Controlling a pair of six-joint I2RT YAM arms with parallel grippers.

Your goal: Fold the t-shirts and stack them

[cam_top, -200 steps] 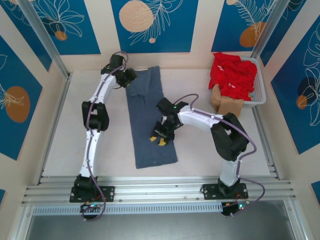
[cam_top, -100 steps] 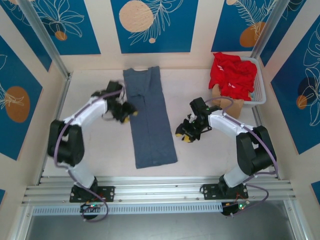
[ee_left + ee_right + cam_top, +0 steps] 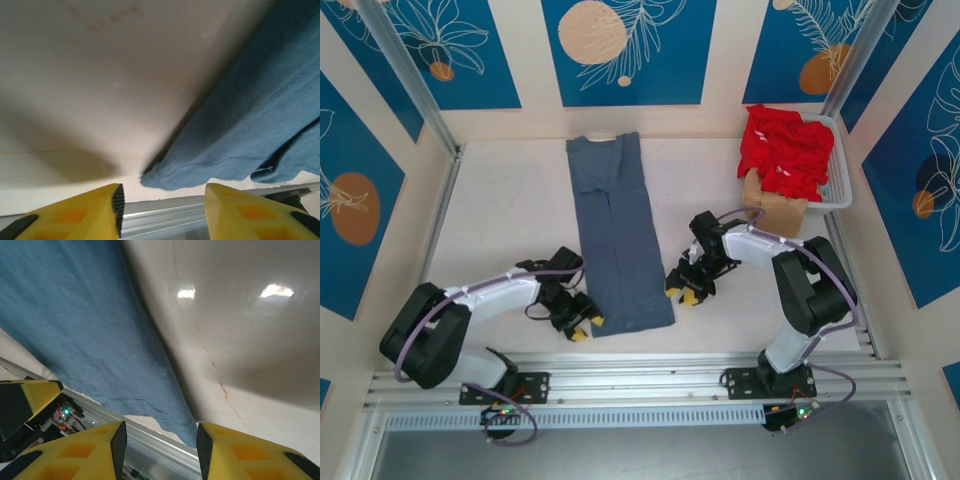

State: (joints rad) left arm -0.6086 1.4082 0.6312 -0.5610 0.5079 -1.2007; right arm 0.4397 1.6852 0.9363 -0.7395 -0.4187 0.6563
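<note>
Mostly bare table [image 3: 510,220], with free room left of the cloth and between the cloth and the basket. The near edge is bounded by a metal rail [image 3: 640,380], just past the hem.

Mid-table, the blue-grey t-shirt [image 3: 618,235] lies flat, folded into a long strip running far to near. At far right, the red t-shirts [image 3: 782,150] are heaped in a white basket [image 3: 840,190], with a cardboard box [image 3: 775,208] against its near side.

Low at the strip's near-left corner is the left gripper [image 3: 586,326], jaws apart, nothing between. Just off the strip's right edge is the right gripper [image 3: 682,294], jaws apart, empty.

Half a second ago the left one sat mid-length along the left edge. The right one has shifted only slightly.
</note>
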